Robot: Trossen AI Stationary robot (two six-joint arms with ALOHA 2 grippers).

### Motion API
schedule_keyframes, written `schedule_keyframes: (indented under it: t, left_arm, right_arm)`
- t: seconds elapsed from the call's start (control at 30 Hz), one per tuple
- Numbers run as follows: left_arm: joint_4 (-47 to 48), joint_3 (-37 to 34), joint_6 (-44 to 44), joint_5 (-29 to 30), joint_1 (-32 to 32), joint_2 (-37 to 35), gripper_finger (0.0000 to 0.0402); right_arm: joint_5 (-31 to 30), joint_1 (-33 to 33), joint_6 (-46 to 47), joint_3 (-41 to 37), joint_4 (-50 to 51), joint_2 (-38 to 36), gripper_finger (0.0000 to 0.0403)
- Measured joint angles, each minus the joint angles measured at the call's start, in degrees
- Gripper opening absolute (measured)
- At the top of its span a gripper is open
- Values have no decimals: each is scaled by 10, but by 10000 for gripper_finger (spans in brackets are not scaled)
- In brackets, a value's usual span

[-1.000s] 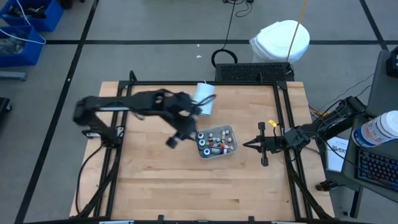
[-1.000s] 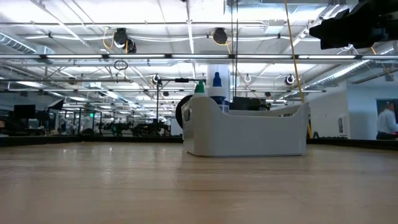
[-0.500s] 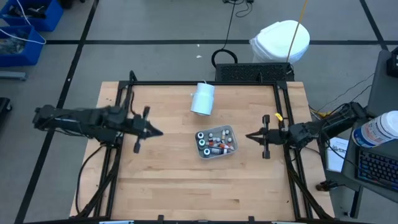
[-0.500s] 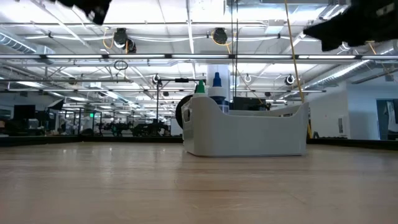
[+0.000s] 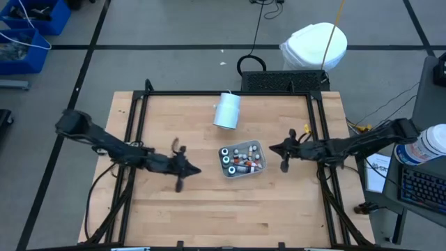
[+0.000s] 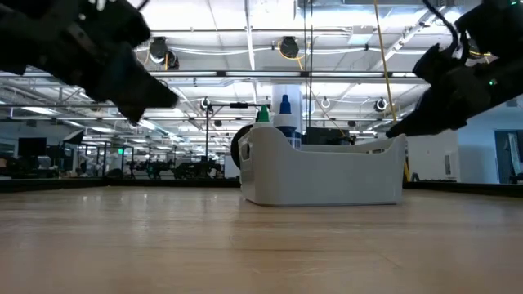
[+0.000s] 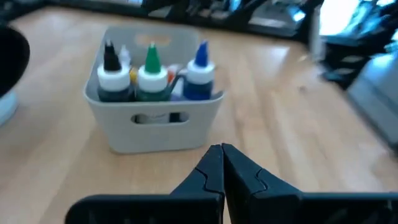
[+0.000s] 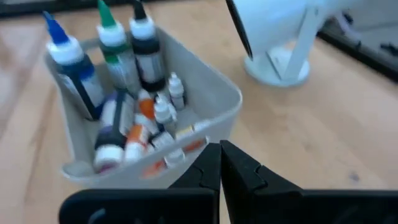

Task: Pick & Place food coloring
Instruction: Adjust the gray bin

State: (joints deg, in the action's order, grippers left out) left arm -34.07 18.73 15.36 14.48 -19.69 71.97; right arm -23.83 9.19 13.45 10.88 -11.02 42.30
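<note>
Table (image 5: 230,209): pale wood, black frame rails along its edges, fills centre of high view.
Tray (image 5: 256,146): small grey bin w/ rounded corners, just right of table centre; upright.
Food coloring (image 5: 242,159): cluster of tiny bottles all inside tray; three taller ones stand upright w/ black, green, blue tips, smaller ones lie loose beside them.
Left gripper (image 5: 197,170): lower centre-left of high view, over bare wood, tip aimed at tray, near but apart from it; jaws together, nothing held.
Right gripper (image 5: 273,148): centre-right, just beside tray's right side, not touching; jaws together, nothing held.
White cylinder (image 5: 227,110): upper centre of table, held tilted on a stand, apart from tray.
</note>
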Motion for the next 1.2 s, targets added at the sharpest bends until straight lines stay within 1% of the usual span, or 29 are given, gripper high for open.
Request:
schedule_keyframes:
  t: [0.07,0.2,0.33,0.5,0.6,0.73,0.87,1.0,1.2]
  left_arm:
    - [-1,32,15,21,0,62,2]
    - [5,94,25,26,6,151,2]
    - [28,145,61,35,15,215,3]
    - [74,195,83,37,26,266,4]
    - [88,214,85,37,33,282,3]
    - [91,223,89,42,49,283,4]
    - [96,223,90,41,65,283,6]
    - [103,223,88,36,79,283,4]
    - [110,222,76,37,90,283,3]
  right_arm:
    - [0,-5,15,-1,-6,26,0]
    - [0,-10,45,-1,-16,59,0]
    - [0,-10,75,-1,-13,86,0]
    - [1,-10,103,-1,-16,117,0]
    - [12,-4,114,-1,-34,145,0]
    - [22,9,112,-1,-94,198,0]
    - [62,10,100,-1,-165,249,0]
    - [88,12,100,-1,-212,295,0]
    - [89,36,121,-1,-265,349,0]
